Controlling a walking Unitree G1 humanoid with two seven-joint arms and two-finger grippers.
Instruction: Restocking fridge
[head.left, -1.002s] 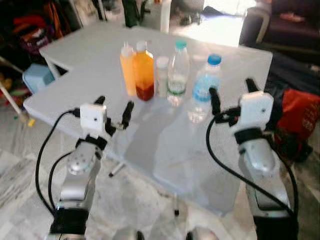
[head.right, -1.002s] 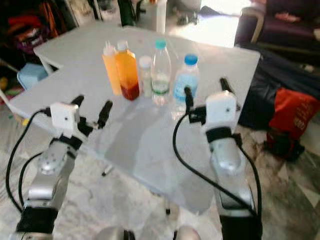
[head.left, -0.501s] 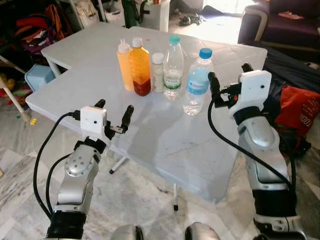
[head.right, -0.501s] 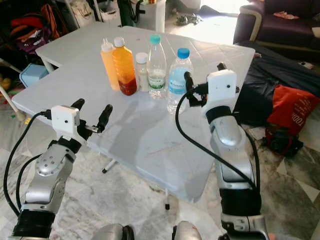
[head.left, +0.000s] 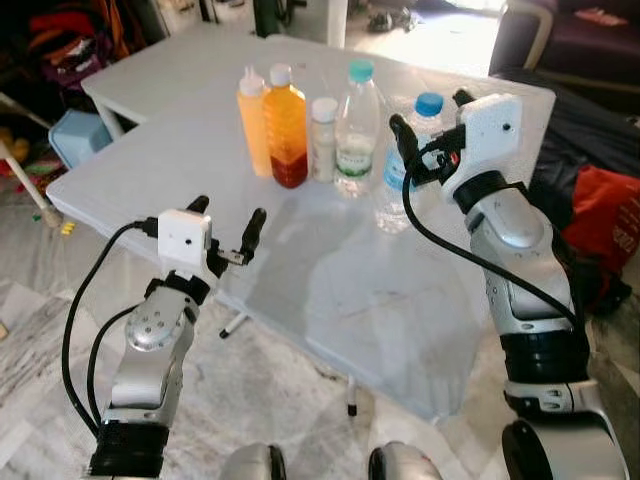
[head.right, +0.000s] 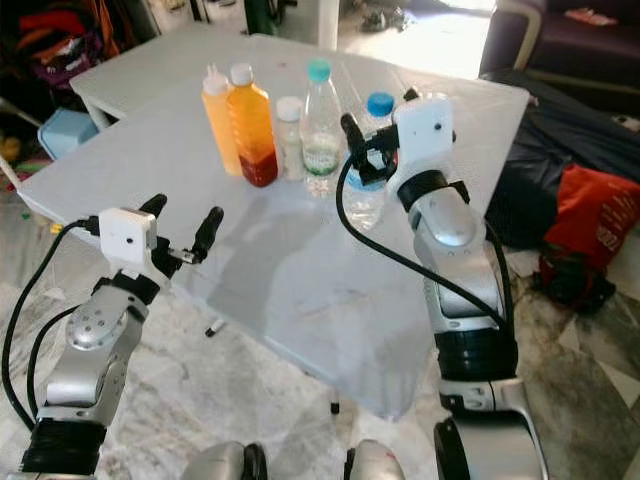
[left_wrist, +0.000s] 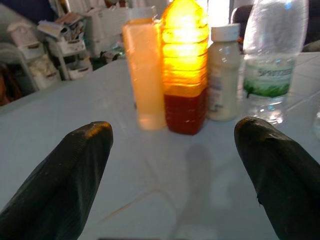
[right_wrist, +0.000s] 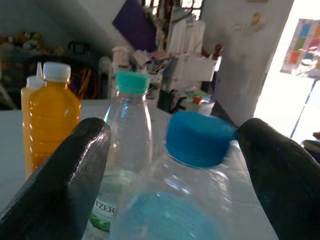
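Since 0.5 s ago the right gripper (head.right: 375, 125) has swung in and up from beside the blue-capped clear water bottle (head.left: 410, 160) to straddle its neck; left gripper (head.left: 228, 225) has shifted slightly. Left gripper hovers over the near-left edge of the white plastic tabletop (head.left: 330, 290), fingers spread, empty, likely parked while the other arm works. 5 bottles stand in a row toward the tabletop's middle, grouped for pickup: pale-orange squeeze bottle with white nozzle (head.left: 254, 120), amber juice bottle with white cap (head.left: 286, 125), small white-capped cream bottle (head.left: 323, 140), tall clear water bottle with teal cap (head.left: 358, 130), then the blue-capped bottle, rightmost. Right gripper fingers (right_wrist: 65, 170) are spread wide either side of the blue cap (right_wrist: 197, 137), not touching it; probably lining up a grasp. Nothing lifted yet. Fridge location can't be told.
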